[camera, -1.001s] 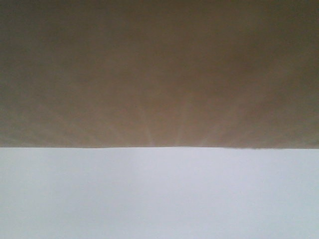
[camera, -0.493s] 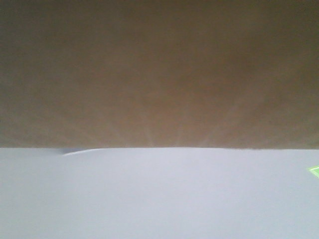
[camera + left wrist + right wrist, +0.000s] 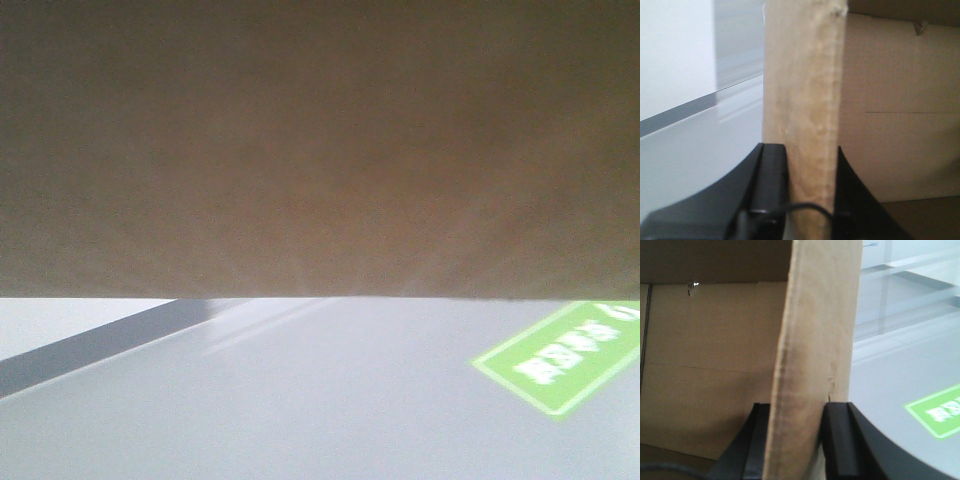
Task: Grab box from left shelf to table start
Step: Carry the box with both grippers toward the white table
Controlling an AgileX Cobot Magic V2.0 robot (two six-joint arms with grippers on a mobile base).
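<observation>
The plain tan cardboard box (image 3: pixel 320 150) fills the upper part of the front view, wider than the frame. My left gripper (image 3: pixel 807 150) is shut on the box's upright side wall (image 3: pixel 805 75), one black finger on each side. My right gripper (image 3: pixel 797 407) is shut on the opposite side wall (image 3: pixel 820 315) in the same way. Both wrist views show the box's open inside beyond the walls. The left shelf and the white table are out of view.
Below the box lies a pale grey floor (image 3: pixel 300 400) with a dark strip (image 3: pixel 90 350) at the left and a green printed sign (image 3: pixel 560 358) at the right. The sign also shows in the right wrist view (image 3: pixel 937 412).
The plain white surface under the box has given way to grey floor with a dark strip and a green sign. The box keeps its place in the view, held by both grippers.
</observation>
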